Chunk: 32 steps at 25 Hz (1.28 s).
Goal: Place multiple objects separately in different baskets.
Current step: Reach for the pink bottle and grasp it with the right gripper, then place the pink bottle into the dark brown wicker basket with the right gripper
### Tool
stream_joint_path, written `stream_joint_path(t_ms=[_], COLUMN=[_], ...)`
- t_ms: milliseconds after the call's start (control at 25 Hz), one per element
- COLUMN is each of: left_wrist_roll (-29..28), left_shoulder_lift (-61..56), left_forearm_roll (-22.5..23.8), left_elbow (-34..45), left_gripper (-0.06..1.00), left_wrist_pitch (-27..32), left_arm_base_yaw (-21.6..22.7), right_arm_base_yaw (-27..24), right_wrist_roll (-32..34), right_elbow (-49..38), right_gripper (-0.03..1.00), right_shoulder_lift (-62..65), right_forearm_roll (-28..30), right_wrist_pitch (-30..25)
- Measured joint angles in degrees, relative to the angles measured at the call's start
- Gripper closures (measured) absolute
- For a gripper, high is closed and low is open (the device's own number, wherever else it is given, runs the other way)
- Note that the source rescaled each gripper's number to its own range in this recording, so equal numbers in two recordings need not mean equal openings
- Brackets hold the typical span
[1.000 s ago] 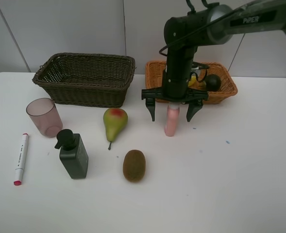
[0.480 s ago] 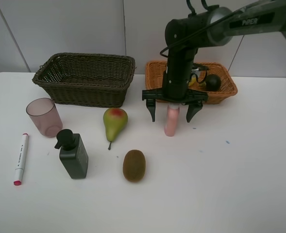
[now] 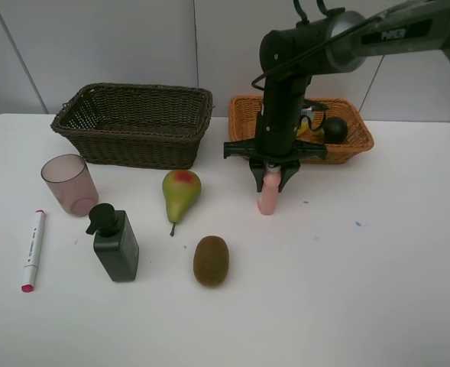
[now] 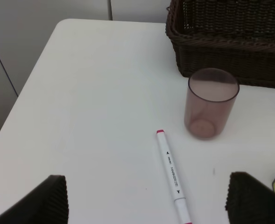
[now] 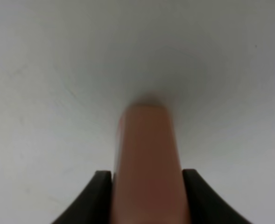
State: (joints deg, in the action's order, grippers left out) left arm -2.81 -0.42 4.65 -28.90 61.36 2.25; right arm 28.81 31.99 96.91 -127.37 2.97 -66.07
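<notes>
My right gripper [image 3: 270,182] is shut on the pink bottle [image 3: 269,196], which stands upright on the table in front of the orange-tan basket [image 3: 360,143]; the right wrist view shows the bottle [image 5: 148,158] between the fingers [image 5: 100,191]. The lemon [image 3: 307,128] and dark green fruit [image 3: 334,128] lie in that basket. The dark brown basket [image 3: 137,122] stands at the back left. The pear [image 3: 180,193], kiwi [image 3: 211,261], pump bottle [image 3: 115,243], mauve cup [image 3: 69,184] and marker [image 3: 32,249] are on the table. My left gripper [image 4: 146,205] is open over the table's left end, near the cup [image 4: 211,102] and marker [image 4: 173,175].
The white table [image 3: 377,290] has its left edge close to the left gripper [image 4: 30,84]. A grey wall stands behind the baskets. A small blue mark [image 3: 357,224] is on the table at the right.
The right gripper's fingers, spread wide on either side of the pink bottle before, have closed onto it. Nothing else has moved.
</notes>
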Motion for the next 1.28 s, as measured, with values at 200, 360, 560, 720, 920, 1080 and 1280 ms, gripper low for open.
stream_joint_path(t_ms=[200, 360, 560, 720, 920, 1080, 1280], left_wrist_roll=[0.0, 0.0, 0.0, 0.0, 0.0, 0.0, 0.0], left_shoulder_lift=[0.0, 0.0, 0.0, 0.0, 0.0, 0.0, 0.0], left_forearm_roll=[0.0, 0.0, 0.0, 0.0, 0.0, 0.0, 0.0], left_elbow=[0.0, 0.0, 0.0, 0.0, 0.0, 0.0, 0.0], left_gripper=[0.05, 0.05, 0.05, 0.05, 0.05, 0.05, 0.05], left_wrist_pitch=[0.0, 0.0, 0.0, 0.0, 0.0, 0.0, 0.0], left_arm_base_yaw=[0.0, 0.0, 0.0, 0.0, 0.0, 0.0, 0.0], right_arm_base_yaw=[0.0, 0.0, 0.1, 0.7, 2.5, 4.1, 5.5], right_wrist_roll=[-0.4, -0.4, -0.4, -2.0, -3.8, -8.7, -13.1], right_elbow=[0.0, 0.0, 0.0, 0.0, 0.0, 0.0, 2.2], right_gripper=[0.96, 0.96, 0.96, 0.96, 0.96, 0.96, 0.96], right_shoulder_lift=[0.1, 2.4, 10.0, 16.9, 20.5, 20.0, 16.4], right_forearm_roll=[0.0, 0.0, 0.0, 0.4, 0.1, -0.7, -3.0], right_wrist_pitch=[-0.7, -1.8, -2.5, 2.1, 13.9, 24.6, 33.2])
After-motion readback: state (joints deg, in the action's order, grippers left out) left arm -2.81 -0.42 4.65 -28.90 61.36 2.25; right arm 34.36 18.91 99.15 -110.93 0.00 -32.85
